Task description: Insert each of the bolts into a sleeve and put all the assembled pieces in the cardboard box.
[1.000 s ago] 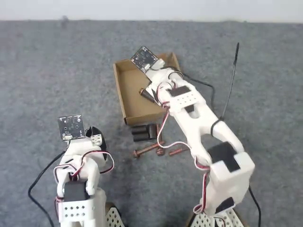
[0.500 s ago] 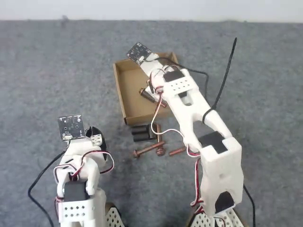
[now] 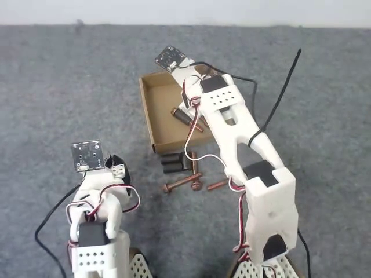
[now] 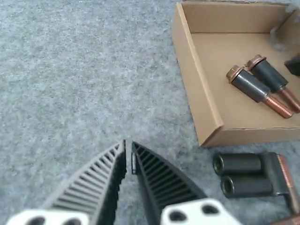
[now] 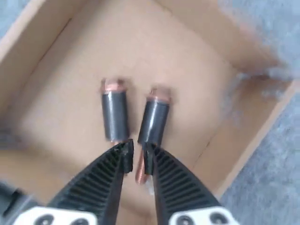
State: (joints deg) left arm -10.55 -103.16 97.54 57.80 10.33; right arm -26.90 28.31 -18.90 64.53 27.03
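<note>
we list two sleeved bolts [image 5: 115, 115] stored as finished pieces in the cardboard box [image 3: 146, 113], right gripper [image 5: 137, 151] over it slightly parted and empty, left gripper [image 4: 129, 152] outside it closed, judged unneeded.

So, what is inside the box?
Two bolts in black sleeves lie side by side on the box floor. The right gripper covers the floor below it, so anything there is hidden.

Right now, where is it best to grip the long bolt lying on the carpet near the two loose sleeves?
Probably mid-shank, from straight above, jaws closing across it: the long bolt lies flat with its shank bare, and a second bolt crowds its tip end.
</note>
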